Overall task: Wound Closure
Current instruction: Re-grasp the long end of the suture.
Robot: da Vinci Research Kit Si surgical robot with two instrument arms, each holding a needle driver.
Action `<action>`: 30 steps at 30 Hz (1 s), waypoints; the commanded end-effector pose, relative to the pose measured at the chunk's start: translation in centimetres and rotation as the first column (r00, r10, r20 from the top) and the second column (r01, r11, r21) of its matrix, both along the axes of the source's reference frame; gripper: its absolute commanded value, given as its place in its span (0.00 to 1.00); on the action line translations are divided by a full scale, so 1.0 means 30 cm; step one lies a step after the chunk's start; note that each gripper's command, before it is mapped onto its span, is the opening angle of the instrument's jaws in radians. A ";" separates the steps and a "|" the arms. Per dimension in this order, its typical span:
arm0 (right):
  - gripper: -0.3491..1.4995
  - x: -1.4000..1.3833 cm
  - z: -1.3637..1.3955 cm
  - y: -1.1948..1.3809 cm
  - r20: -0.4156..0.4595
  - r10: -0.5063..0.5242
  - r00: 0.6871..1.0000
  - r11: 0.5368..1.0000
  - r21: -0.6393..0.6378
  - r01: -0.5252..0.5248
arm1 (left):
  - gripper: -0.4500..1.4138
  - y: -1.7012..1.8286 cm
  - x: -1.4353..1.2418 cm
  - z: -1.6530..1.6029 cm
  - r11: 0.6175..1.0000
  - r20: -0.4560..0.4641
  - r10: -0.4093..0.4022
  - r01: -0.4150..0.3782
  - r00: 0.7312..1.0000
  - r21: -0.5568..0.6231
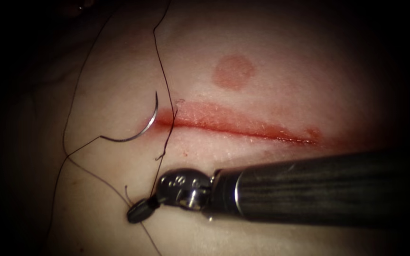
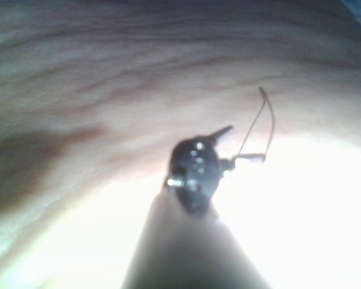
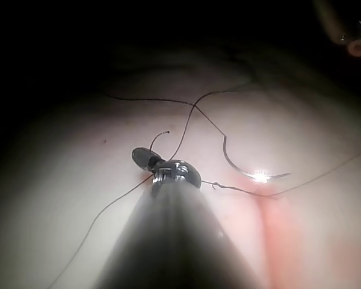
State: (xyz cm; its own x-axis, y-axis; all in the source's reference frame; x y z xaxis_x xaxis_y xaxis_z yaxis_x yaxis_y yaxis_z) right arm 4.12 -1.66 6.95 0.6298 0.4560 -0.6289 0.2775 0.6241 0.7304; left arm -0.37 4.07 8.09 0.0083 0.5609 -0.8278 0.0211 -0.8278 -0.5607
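I see one pale, glossy slab of tissue (image 1: 271,57) with a single straight red cut (image 1: 243,125). My right gripper (image 1: 138,211), dark ridged metal, is clamped on the thin black thread (image 1: 163,71) below the cut's left end. My left gripper (image 2: 224,130) looks open, holding nothing I can see. One curved steel needle (image 1: 143,130) lies free on the tissue at the cut's left end.

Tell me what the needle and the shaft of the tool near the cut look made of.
Needle: likely polished steel, a thin silvery curve catching a bright glint. Right tool's shaft: a dark, matte, faintly streaked tube, possibly a composite; its end effector looks like shiny metal.
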 end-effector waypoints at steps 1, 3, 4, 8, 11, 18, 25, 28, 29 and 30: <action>0.00 0.0013 0.0016 -0.0016 0.001 -0.002 1.000 1.000 0.001 0.002 | 0.61 -0.001 -0.0015 0.001 1.000 0.004 0.005 -0.005 1.000 -0.002; 0.00 0.0011 0.0016 -0.0017 0.001 -0.003 1.000 1.000 0.001 0.003 | 0.61 -0.007 -0.0018 0.000 1.000 0.007 0.015 -0.015 1.000 -0.002; 0.00 0.0010 0.0016 -0.0017 0.000 -0.003 1.000 1.000 0.001 0.003 | 0.61 -0.010 -0.0020 0.000 1.000 0.011 0.022 -0.022 1.000 0.003; 0.00 0.0007 0.0014 -0.0019 0.000 -0.004 1.000 1.000 0.001 0.004 | 0.61 -0.021 -0.0019 -0.001 0.999 0.024 0.048 -0.049 0.999 0.016; 0.00 0.0006 0.0014 -0.0019 0.000 -0.004 1.000 1.000 0.000 0.004 | 0.61 -0.027 -0.0014 -0.001 0.997 0.030 0.063 -0.064 0.998 0.034; 0.00 0.0008 0.0018 -0.0022 0.000 -0.004 1.000 1.000 -0.001 0.004 | 0.61 -0.037 0.0008 -0.002 0.995 0.058 0.078 -0.081 0.995 0.059; 0.00 0.0004 0.0018 -0.0023 -0.001 -0.005 1.000 1.000 -0.002 0.005 | 0.56 -0.046 0.0052 -0.008 0.992 0.111 0.092 -0.101 0.990 0.080; 0.00 0.0009 0.0020 -0.0023 0.002 -0.005 1.000 1.000 -0.004 0.005 | 0.53 -0.051 0.0032 -0.011 0.979 0.147 0.114 -0.136 0.983 0.154; 0.00 0.0013 0.0021 -0.0023 0.005 -0.006 1.000 1.000 -0.006 0.006 | 0.53 -0.053 0.0020 -0.012 0.974 0.154 0.112 -0.139 0.982 0.179; 0.00 0.0015 0.0022 -0.0024 0.010 -0.008 1.000 1.000 -0.009 0.008 | 0.56 -0.055 0.0002 -0.013 0.961 0.166 0.108 -0.146 0.980 0.236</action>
State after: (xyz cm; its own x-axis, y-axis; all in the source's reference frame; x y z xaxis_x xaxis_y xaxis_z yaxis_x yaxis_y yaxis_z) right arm 4.11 -1.68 6.96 0.6401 0.4443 -0.6268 0.2722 0.6318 0.7258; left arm -0.36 2.37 7.63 0.0297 0.7797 -0.6255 0.2247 -0.6149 -0.7559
